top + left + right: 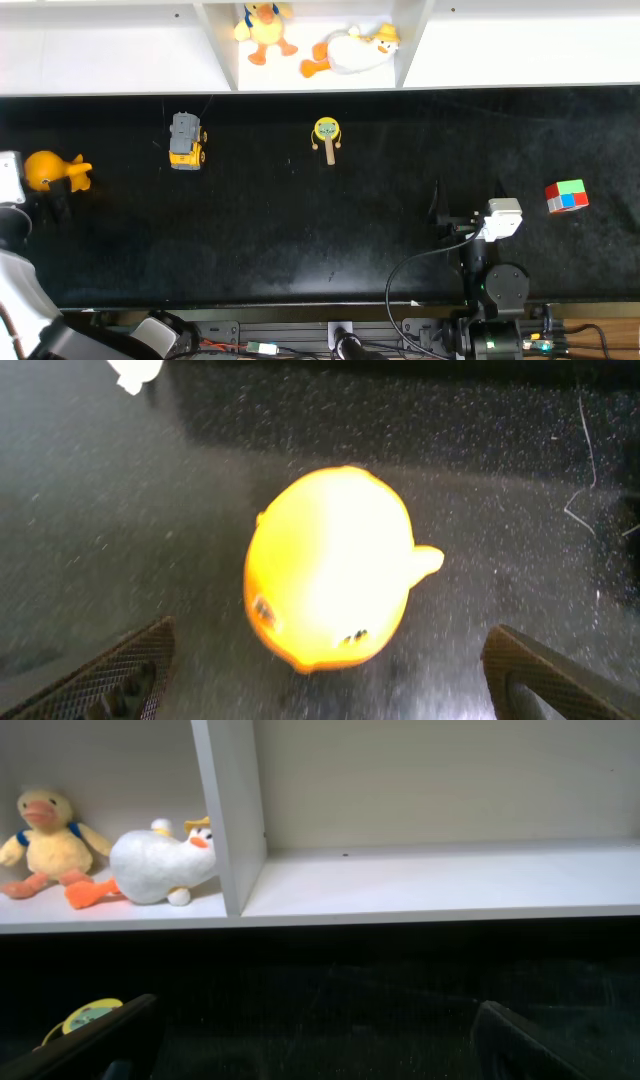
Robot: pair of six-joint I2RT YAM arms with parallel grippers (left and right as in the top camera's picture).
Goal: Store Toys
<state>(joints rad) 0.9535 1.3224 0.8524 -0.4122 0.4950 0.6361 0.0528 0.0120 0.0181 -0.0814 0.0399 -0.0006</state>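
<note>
Step in hand: grasp of orange toy (330,565), left end of table (300,230). Left gripper (320,680) wide open, empty, poised at toy. Right gripper (310,1040) open, empty. Next: close, lift, carry to shelf (500,50).

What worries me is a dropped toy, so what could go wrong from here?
1. The orange toy is round; when the left gripper's open fingers close it might squirt out and roll.
2. The middle shelf bay already holds a yellow duck plush and a white plush; pushing a third in could topple them.
3. The toy truck stands near the way there and might get clipped.
</note>
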